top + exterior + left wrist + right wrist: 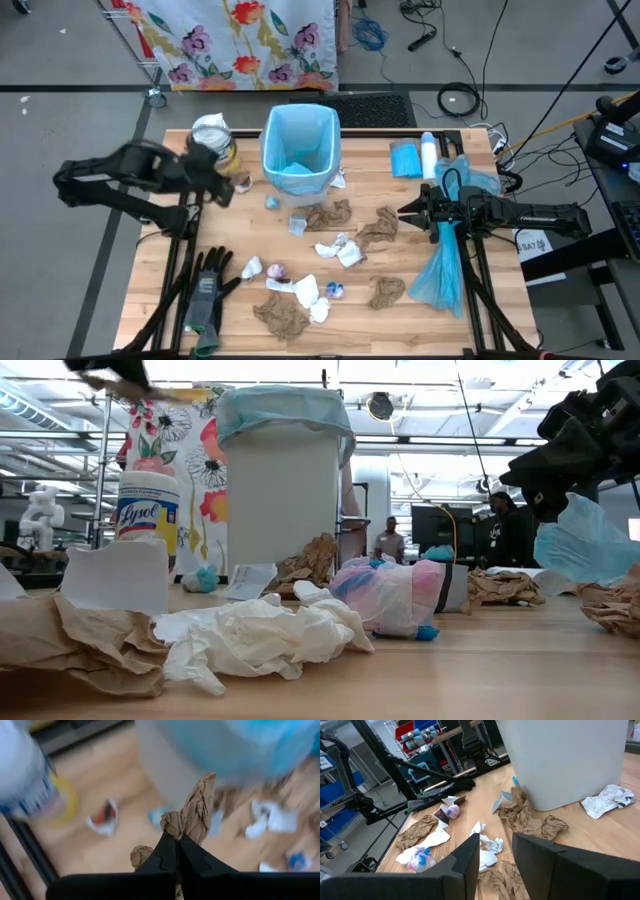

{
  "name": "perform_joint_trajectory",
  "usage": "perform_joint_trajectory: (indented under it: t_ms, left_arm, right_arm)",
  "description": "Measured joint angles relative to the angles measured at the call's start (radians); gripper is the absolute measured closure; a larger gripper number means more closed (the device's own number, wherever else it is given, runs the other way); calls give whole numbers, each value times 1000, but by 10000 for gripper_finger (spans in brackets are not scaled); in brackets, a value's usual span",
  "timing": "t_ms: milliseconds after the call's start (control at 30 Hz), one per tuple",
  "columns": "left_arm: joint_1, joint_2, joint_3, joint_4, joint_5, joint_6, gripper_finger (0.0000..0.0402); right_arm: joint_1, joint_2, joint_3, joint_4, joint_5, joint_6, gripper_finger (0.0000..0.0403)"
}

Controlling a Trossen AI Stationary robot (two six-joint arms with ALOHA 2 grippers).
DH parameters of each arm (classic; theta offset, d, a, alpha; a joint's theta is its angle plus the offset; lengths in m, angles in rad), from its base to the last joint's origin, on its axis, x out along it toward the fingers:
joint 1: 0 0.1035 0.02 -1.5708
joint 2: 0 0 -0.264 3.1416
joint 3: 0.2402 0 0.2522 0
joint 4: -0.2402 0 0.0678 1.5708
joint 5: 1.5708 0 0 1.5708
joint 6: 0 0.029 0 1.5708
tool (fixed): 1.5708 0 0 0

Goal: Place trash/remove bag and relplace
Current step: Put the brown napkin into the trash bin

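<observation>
- The left gripper [177, 851] has its jaws closed tight on a crumpled brown paper towel [196, 810], which sticks up past the fingertips; in the high view that gripper [228, 186] hangs at about 9 o'clock from the bin, above the table.
- The bin [299, 148] is white with a light blue bag lining it, standing near the table's 12 o'clock edge.
- The rest of the trash [330, 250] lies spread over the wooden table [500, 300] from the centre toward 6 o'clock: brown paper scraps, white tissue wads and small bluish-purple wrappers.
- In the low view a crumpled brown paper and a white tissue wad [255, 635] lie nearest the camera, a pink-and-blue wrapper bundle [395, 595] behind them.
- A wipes canister [148, 510] at 10 o'clock from the bin reads "Lysol" in blue script on a white and yellow label.
- A crumpled printed slip [607, 802] lies against the bin's base; its text is too small to read.
- The right gripper [496, 847] waits at 3 o'clock with its fingers parted; a loose blue bag [445, 265] hangs beside that arm, and whether the fingers grip it I cannot tell.
- Black-and-grey gloves [208, 290] lie at 7 o'clock.
- A roll of blue bags [405, 158] sits at 1 o'clock.
</observation>
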Motion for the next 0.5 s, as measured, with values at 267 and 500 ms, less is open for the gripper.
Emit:
perform_joint_trajectory:
  t_ms: [267,500]
  left_arm:
    - [290,160,283,206,77,490,401]
    - [466,409,521,246,365,764,401]
  right_arm:
    - [0,0,0,0,0,0,293]
    - [0,0,0,0,0,0,293]
